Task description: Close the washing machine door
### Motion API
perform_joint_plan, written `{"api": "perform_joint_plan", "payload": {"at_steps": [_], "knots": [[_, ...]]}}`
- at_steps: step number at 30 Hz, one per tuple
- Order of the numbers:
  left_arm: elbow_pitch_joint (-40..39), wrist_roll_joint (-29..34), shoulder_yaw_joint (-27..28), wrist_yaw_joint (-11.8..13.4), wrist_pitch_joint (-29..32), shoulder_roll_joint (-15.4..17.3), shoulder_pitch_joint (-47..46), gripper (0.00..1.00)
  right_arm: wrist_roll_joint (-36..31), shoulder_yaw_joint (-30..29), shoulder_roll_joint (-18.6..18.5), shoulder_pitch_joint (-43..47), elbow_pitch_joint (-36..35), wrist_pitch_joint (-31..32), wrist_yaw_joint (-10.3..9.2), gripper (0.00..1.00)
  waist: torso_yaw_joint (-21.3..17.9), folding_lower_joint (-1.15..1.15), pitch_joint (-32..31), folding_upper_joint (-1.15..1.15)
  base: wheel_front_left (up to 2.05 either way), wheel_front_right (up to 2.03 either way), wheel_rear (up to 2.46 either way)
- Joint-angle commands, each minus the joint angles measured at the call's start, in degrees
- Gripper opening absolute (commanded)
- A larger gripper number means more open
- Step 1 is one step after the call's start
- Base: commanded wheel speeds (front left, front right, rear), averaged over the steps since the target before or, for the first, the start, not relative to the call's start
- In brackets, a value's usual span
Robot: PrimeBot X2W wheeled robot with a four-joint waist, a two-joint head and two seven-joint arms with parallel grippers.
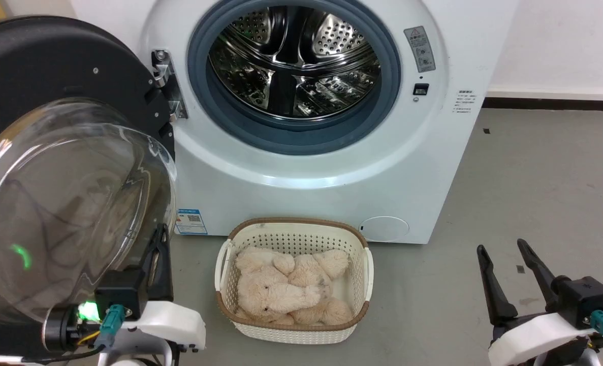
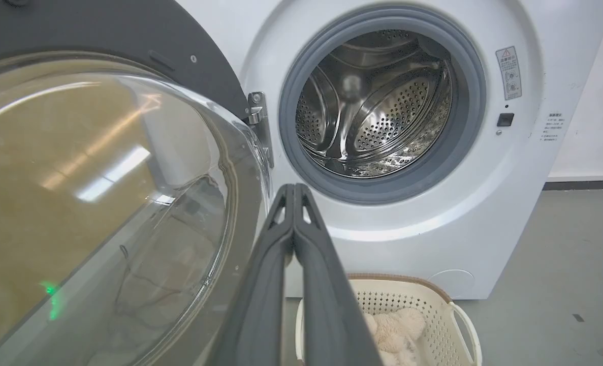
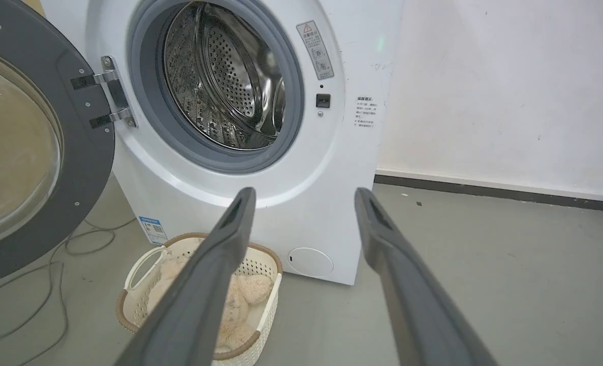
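Left wrist view: left gripper (image 2: 293, 188), fingers pressed together and empty, sits just beside the glass bowl of the washing machine door (image 2: 103, 203); contact not confirmable. Door stands wide open on its hinge (image 2: 256, 109), left of the drum mouth (image 2: 377, 101). Recommended: bear on the free edge, far from the hinge, sweeping firmly until latched.

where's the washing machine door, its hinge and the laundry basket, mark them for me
washing machine door (image 1: 52, 66), head view, on the black rim above the glass bowl
hinge (image 3: 119, 95), right wrist view, on its metal plate
laundry basket (image 1: 296, 238), head view, on the perforated back wall
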Motion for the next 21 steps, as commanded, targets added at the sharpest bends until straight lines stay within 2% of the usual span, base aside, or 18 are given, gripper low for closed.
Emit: {"api": "perform_joint_plan", "payload": {"at_steps": [1,13,21], "knots": [[-0.7,-0.1,0.1,0.4,-0.5,0.5,-1.2,0.0,0.6,-0.3,0.1,-0.2,0.0,-0.6,0.01,1.0,0.3,-0.01,0.1,0.0,0.0,0.0,0.0],[-5.8,-1.5,2.6,0.3,-2.0,1.8,-5.4,0.0,1.9,-1.9,0.1,-0.4,-0.1,-2.0,0.02,1.0,3.3,-0.01,1.2,0.0,0.0,0.0,0.0],[-7.5,-4.1,6.9,-0.7,-2.9,2.3,-9.1,0.0,2.6,-2.9,0.1,-1.0,-0.1,-2.9,0.02,1.0,5.9,-0.01,2.1,0.0,0.0,0.0,0.0]]}}
